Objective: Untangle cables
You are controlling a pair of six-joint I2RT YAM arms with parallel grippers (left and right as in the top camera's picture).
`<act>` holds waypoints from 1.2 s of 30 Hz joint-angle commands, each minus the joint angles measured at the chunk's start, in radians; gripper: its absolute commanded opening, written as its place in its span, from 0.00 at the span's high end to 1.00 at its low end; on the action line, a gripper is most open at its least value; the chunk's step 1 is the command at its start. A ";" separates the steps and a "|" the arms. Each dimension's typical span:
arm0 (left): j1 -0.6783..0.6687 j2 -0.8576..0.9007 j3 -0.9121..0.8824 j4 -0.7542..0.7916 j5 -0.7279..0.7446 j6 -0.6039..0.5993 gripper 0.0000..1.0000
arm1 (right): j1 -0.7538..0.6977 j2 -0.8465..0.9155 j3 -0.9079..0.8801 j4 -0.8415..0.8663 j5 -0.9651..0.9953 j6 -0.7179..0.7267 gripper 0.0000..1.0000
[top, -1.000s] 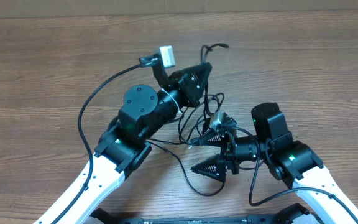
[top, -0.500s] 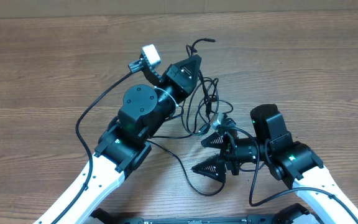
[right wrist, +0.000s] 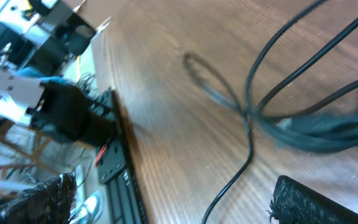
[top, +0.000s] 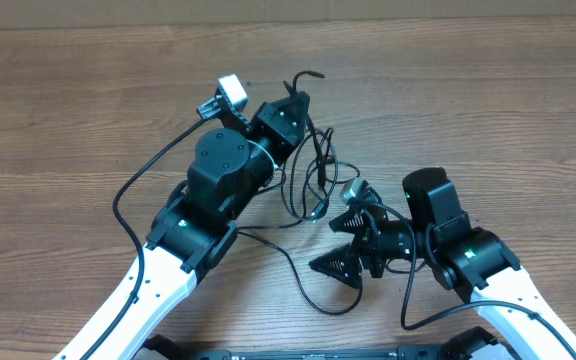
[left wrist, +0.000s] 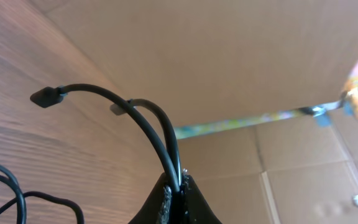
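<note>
The cables [top: 313, 178] are thin black cords looped in a tangle hanging from my left gripper above the wooden table [top: 488, 90], between the two arms. My left gripper [top: 295, 103] is shut on two strands of them. Their ends [top: 305, 75] stick out past the fingertips. In the left wrist view the two strands [left wrist: 160, 140] rise from the closed jaws [left wrist: 179, 185] and end in small plugs [left wrist: 45, 95]. My right gripper [top: 344, 244] is open and empty. In the right wrist view a cord [right wrist: 248, 140] runs between the spread fingers [right wrist: 179, 199].
One cord trails in a loop [top: 318, 300] toward the table's front edge. A thicker black cable [top: 143, 175] wired to the left arm arcs over the table on the left. Cardboard walls [left wrist: 229, 56] stand behind the table.
My left gripper has moved left and away from the right arm with the strands in it, drawing the tangle out. The right gripper has stayed open in place.
</note>
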 commanded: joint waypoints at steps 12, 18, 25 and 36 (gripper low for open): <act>0.004 0.003 0.018 0.016 0.109 -0.060 0.96 | 0.003 0.001 0.031 0.124 0.470 0.388 0.00; 0.004 0.003 0.018 0.036 0.123 -0.142 0.96 | 0.003 0.041 0.031 0.124 0.555 0.410 0.00; 0.004 0.003 0.018 0.061 0.161 -0.143 0.96 | 0.003 0.171 0.031 0.130 0.594 0.425 0.00; 0.038 0.002 0.018 0.087 0.084 -0.146 0.96 | 0.003 0.209 0.031 0.068 0.628 0.424 0.00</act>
